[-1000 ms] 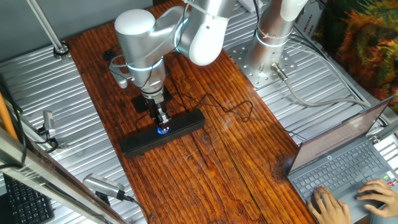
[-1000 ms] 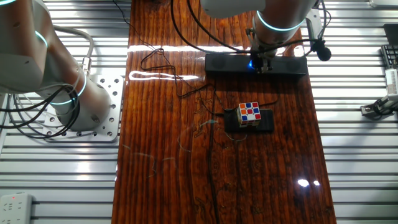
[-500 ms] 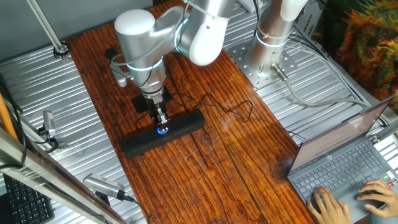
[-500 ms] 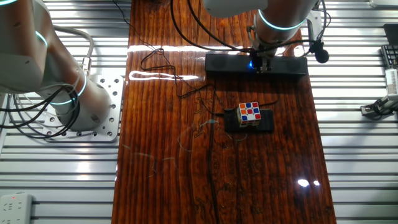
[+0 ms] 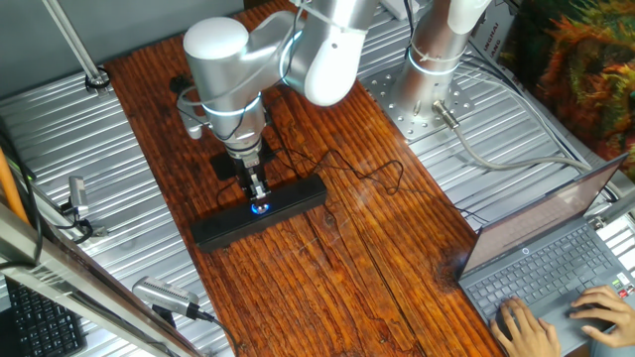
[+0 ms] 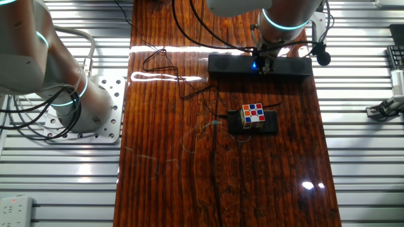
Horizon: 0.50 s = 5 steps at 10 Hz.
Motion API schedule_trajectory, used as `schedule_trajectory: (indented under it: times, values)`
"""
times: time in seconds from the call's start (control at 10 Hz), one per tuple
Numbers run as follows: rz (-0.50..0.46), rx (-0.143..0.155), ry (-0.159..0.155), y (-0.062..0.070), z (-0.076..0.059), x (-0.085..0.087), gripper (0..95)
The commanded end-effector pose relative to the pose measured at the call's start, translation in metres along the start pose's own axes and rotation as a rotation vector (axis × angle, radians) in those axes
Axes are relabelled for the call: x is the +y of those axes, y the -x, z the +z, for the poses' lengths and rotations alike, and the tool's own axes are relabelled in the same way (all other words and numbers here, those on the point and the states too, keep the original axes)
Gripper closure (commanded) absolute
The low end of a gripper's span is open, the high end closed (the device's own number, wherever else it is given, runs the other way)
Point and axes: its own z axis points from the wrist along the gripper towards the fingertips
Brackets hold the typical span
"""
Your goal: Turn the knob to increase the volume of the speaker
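**Blue glow marked the spot where the arm had settled on the dial**

Blue light ringed the knob point(image 5: 260, 207), set midway along the speaker point(image 5: 260, 211), and the gripper point(image 5: 260, 196) stood straight down on top of it. From where I stood the fingertips reached the glow, but whether they were clenched on the dial or merely resting at it I could not tell; the gripper body hid them. By my reckoning the approach was done and the twisting itself was either under way or yet to come. Nothing on the speaker showed how loud it was.

The speaker lay on a dark red-brown wooden table point(image 6: 170, 157) with heavy grain and a glossy shine. A thin black cable point(image 5: 367, 177) trailed from the speaker across the boards. Close to the speaker sat a multicoloured cube point(image 6: 253, 114) on a small black pad point(image 6: 270, 123). Ribbed metal decking flanked the wood on both sides. Farther from the speaker, beyond the table's edge, someone's hands point(image 5: 556, 318) rested on a laptop point(image 5: 546, 260).
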Motion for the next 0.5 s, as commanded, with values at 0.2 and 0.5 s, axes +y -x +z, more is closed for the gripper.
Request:
schedule_trajectory:
  times: [0.2,0.5]
  values:
    - [-0.004,0.005,0.004,0.0005,0.0006,0.0,95.0]
    - [0.002,0.0,0.031,0.0005,0.0006,0.0,95.0]
